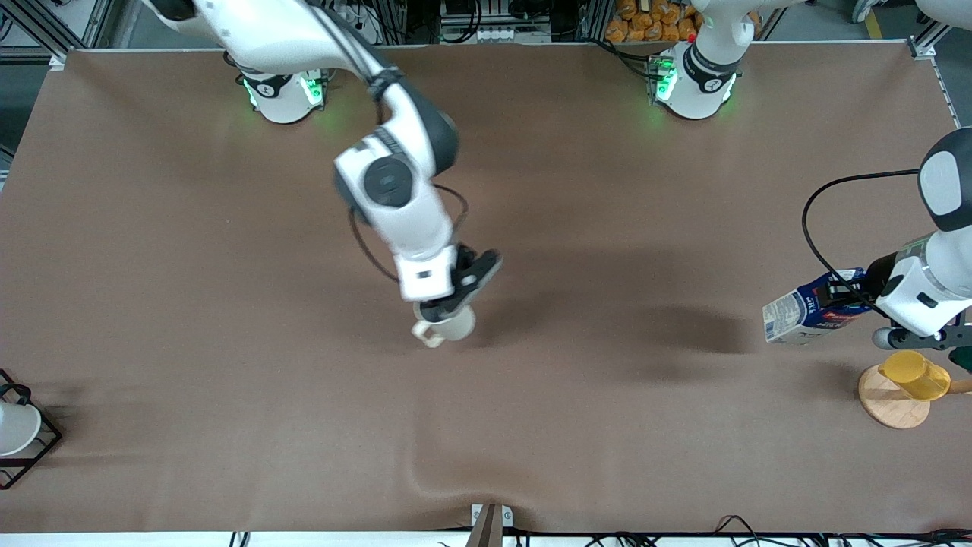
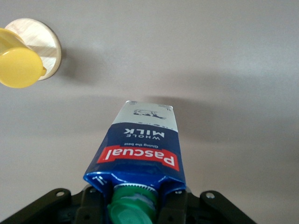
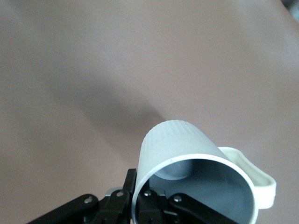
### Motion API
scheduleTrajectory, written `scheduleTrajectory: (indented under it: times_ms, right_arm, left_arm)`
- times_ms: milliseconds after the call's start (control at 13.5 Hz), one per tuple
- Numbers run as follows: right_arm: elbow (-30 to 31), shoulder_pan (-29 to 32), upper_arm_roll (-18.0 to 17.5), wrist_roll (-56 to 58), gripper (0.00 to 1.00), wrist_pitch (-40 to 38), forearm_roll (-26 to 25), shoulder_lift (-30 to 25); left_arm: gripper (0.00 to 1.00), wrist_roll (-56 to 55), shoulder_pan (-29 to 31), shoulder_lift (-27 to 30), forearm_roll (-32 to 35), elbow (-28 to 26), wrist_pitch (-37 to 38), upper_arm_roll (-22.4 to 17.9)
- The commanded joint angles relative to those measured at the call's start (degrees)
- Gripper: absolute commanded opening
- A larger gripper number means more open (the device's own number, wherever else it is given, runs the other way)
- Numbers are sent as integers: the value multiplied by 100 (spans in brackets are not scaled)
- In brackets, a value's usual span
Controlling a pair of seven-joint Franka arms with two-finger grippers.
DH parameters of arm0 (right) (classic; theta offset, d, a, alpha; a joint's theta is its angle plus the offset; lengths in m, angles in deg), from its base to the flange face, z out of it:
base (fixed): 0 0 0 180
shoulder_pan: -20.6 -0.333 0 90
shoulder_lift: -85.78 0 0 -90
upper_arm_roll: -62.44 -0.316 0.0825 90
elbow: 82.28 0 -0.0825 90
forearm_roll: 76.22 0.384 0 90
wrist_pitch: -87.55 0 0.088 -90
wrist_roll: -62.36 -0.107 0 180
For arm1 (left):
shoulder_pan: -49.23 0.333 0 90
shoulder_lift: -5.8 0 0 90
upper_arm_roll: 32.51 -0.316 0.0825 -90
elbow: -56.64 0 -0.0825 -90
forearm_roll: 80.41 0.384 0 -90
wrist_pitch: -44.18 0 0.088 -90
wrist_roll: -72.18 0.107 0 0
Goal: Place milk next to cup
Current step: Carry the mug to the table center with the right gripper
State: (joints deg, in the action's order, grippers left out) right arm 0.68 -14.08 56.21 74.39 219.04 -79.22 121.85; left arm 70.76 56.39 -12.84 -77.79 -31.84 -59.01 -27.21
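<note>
While the milk [image 1: 809, 310] hangs tilted in the air, pinched at its cap end by the left tool [image 1: 854, 292] over the tabletop [image 1: 607, 190] at the left arm's end, the cup [image 1: 448, 325] sits pinched by its rim in the right tool [image 1: 448, 308] over the middle, well apart from the carton. In my judgement the carton could swing or slip, since only its top is held and its body leans out sideways. It might also clip the yellow cup [image 1: 915, 374] on its wooden mug tree just below. Brown covering spreads over the tabletop, rippled near the front camera's edge, and a white cup in a black wire frame [image 1: 19, 429] stands at the right arm's end.
</note>
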Motion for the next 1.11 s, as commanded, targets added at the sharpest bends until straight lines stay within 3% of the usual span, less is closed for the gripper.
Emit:
scheduleTrajectory:
  times_ms: [0, 295, 369, 443, 517, 739, 1034]
  right_arm:
    - [-359, -196, 70, 133, 3, 561, -498, 654]
    - [-377, -364, 78, 212, 2, 615, -842, 901]
    - [-394, -416, 78, 203, 6, 615, -859, 910]
    - [-394, -426, 78, 203, 28, 607, -973, 910]
    - [-403, -426, 78, 186, 96, 607, -1113, 902]
    - [-490, -408, 61, 238, 100, 580, -1097, 727]
    - [-482, -181, 17, 221, 100, -31, -747, -124]
  left_arm:
    - [35, 28, 57, 211, 116, -72, 97, 41]
    - [32, -59, 49, 246, 116, -63, 97, 67]
    - [32, -103, 23, 281, 108, -55, 97, 76]
    - [32, -156, 5, 308, 108, -28, 97, 76]
    - [32, -208, -13, 325, 108, -11, 97, 85]
    - [32, -462, -13, 448, 99, 68, 271, 313]
    - [32, -1348, -13, 510, 99, 227, 799, 909]
